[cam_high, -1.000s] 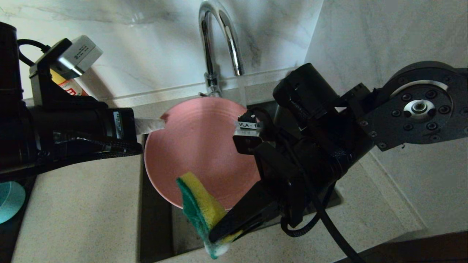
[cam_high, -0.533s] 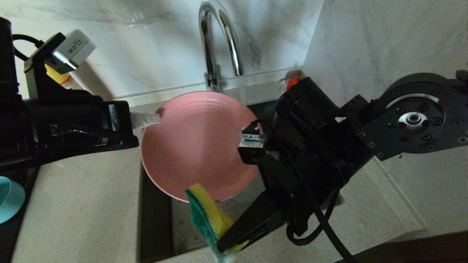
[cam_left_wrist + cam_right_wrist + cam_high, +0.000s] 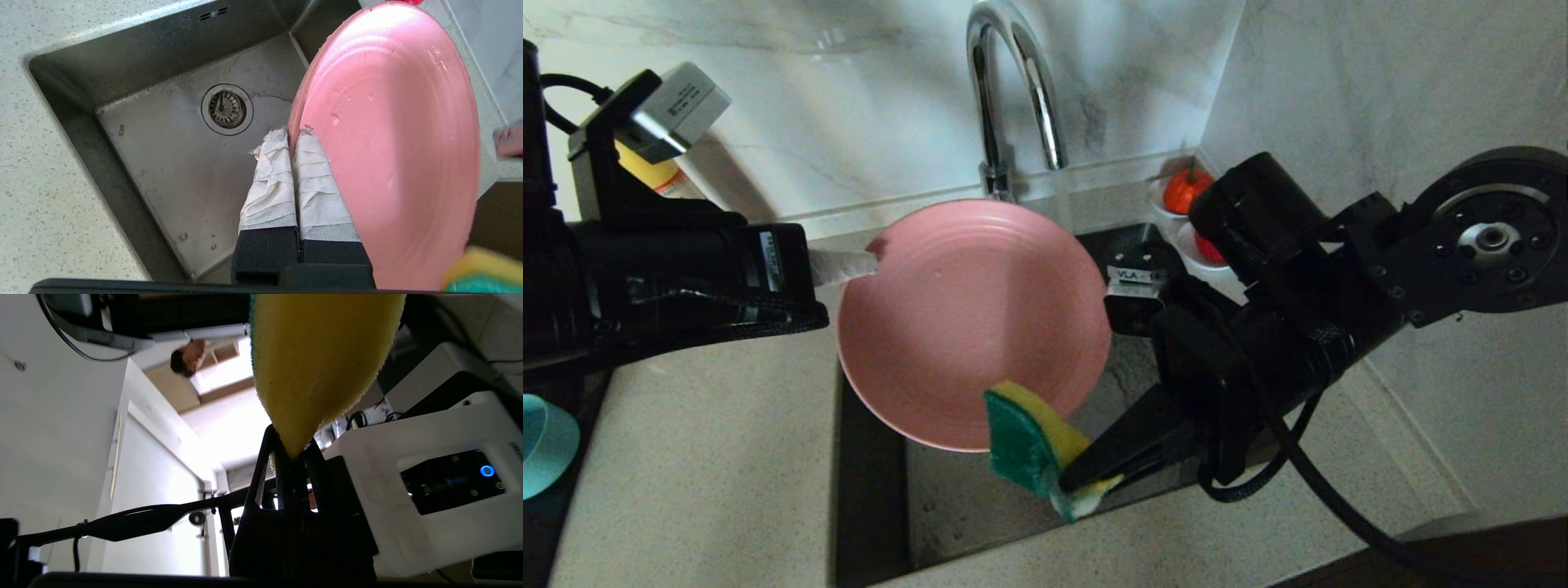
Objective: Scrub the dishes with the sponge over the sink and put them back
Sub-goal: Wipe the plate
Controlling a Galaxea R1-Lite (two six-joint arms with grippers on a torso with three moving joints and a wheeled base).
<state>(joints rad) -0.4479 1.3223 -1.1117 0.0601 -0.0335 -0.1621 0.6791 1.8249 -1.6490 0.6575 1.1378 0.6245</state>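
Note:
A wide pink plate point(image 3: 968, 318) hangs tilted over the dark steel sink point(image 3: 874, 490), its face turned toward me. My left gripper point(image 3: 872, 263) is shut on the plate's rim at its upper left; the left wrist view shows the taped fingers point(image 3: 318, 188) pinching the pink plate point(image 3: 392, 143) edge above the sink floor point(image 3: 171, 163). My right gripper point(image 3: 1086, 480) is shut on the sponge point(image 3: 1029, 445), yellow foam and green pad, which touches the plate's lower right rim. The sponge point(image 3: 322, 359) takes up the upper middle of the right wrist view. A teal bowl point(image 3: 543, 445) shows at the far left edge. The spoon is out of view.
A tall chrome tap point(image 3: 1013, 90) rises behind the sink. Two small white saucers with red fruit point(image 3: 1186, 189) sit at the back right corner. A yellow bottle point(image 3: 658, 175) stands behind my left arm. Speckled counter point(image 3: 703, 474) flanks the sink; marble walls close the back and right. The drain strainer point(image 3: 226, 108) lies below.
My right gripper carried the sponge rightward along the plate's lower rim, from lower left to lower right. The right arm swung back, uncovering the saucers. The plate shifted slightly up and left.

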